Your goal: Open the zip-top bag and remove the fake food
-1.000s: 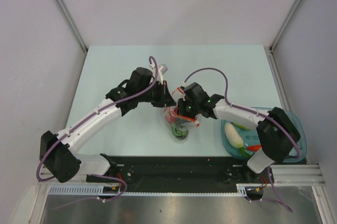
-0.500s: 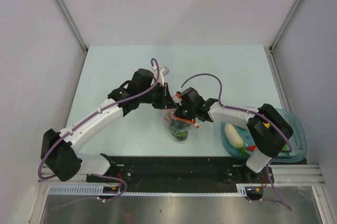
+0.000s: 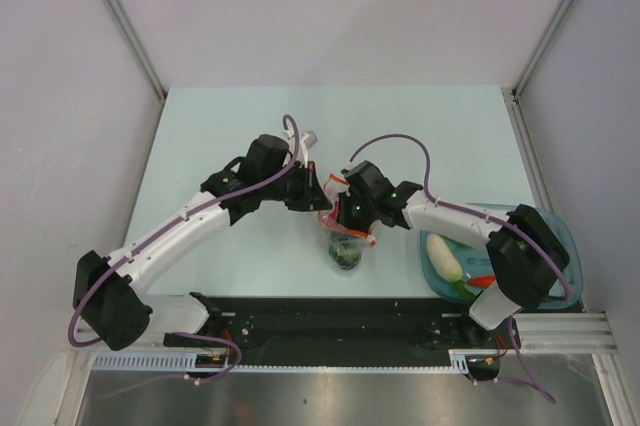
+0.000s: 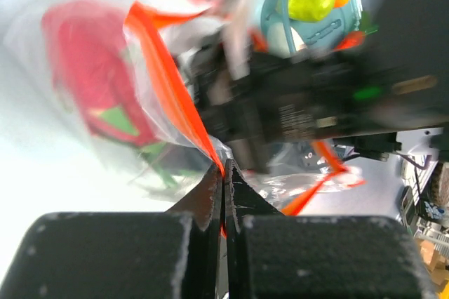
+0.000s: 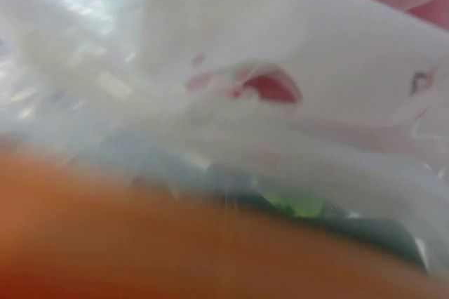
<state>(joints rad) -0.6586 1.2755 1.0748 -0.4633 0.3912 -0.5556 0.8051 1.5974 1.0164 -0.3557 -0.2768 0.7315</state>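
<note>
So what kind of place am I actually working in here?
Most likely a robot lab test cell, not a kitchen: a pale table boxed in by blank white panels on metal posts, a black rail along the near edge, and only toy food in a teal tray.

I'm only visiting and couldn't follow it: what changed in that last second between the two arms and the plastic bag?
The right pincer went from slightly open to shut at the mouth of the zip-top bag. Whether it caught any plastic is unclear. The left pincer stayed clamped on the red zip strip, and the bag hardly moved.
</note>
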